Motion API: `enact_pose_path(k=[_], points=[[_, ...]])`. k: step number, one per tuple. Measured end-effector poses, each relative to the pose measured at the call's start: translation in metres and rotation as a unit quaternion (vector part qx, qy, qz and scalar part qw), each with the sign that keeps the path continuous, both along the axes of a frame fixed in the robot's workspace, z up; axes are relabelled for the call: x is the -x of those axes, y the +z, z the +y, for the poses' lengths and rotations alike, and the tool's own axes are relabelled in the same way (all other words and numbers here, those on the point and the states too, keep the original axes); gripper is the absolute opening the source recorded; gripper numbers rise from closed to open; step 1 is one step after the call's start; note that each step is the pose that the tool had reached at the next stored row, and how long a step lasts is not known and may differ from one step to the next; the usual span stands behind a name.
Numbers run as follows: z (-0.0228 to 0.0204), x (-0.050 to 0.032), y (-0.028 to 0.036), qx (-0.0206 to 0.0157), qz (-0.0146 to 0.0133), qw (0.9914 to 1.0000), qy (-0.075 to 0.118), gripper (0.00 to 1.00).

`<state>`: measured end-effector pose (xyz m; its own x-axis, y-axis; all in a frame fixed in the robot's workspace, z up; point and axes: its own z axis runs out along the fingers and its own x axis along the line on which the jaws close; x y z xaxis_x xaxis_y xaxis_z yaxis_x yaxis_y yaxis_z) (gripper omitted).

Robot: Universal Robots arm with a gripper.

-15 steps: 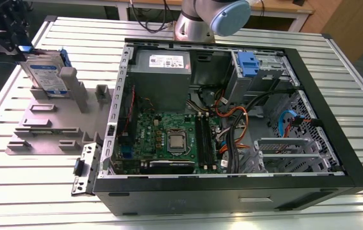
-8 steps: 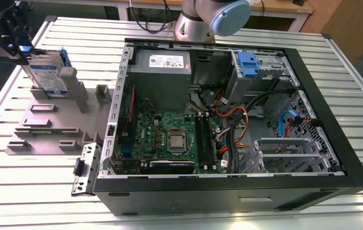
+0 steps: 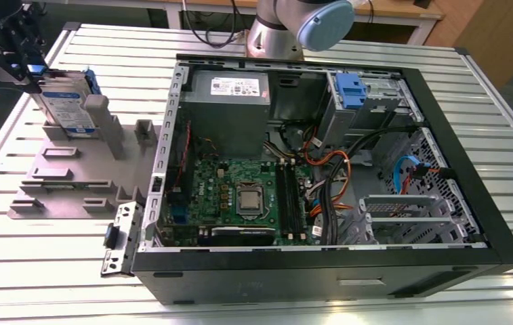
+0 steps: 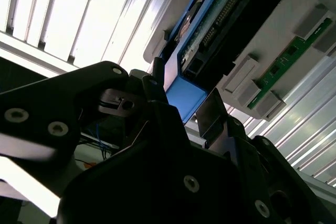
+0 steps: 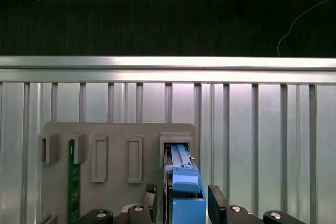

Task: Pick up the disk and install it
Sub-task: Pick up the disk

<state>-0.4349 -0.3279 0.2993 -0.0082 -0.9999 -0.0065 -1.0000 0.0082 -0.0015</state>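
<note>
The disk stands on edge in a slot of the grey holder at the exterior view's left. It is silver-grey with a white and blue label and a blue bracket. My gripper hangs over its upper end. In the first wrist view my gripper straddles the disk, one black finger on each flat side with a narrow gap. In the second wrist view my gripper sits at the blue bracket end of the disk. The jaws stand open, close to the disk.
An open computer case lies on the slatted metal table, with a blue-latched drive bay at its far corner, cables and a motherboard inside. A green memory stick sits in another holder slot. The arm's base stands behind the case.
</note>
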Motion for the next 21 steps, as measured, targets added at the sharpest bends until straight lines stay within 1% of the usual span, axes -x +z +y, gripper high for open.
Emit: enact_pose_path(k=[9, 11, 13, 21], points=[[0.0000, 0.0000, -0.0002, 0.0000, 0.0000, 1.00000, -0.001, 0.51], [0.0000, 0.0000, -0.0003, 0.0000, -0.0001, 0.99997, -0.008, 0.51], [0.0000, 0.0000, -0.0007, 0.0000, -0.0001, 0.99977, -0.022, 0.51], [0.0000, 0.0001, -0.0007, -0.0002, 0.0000, 0.99974, -0.023, 0.51]])
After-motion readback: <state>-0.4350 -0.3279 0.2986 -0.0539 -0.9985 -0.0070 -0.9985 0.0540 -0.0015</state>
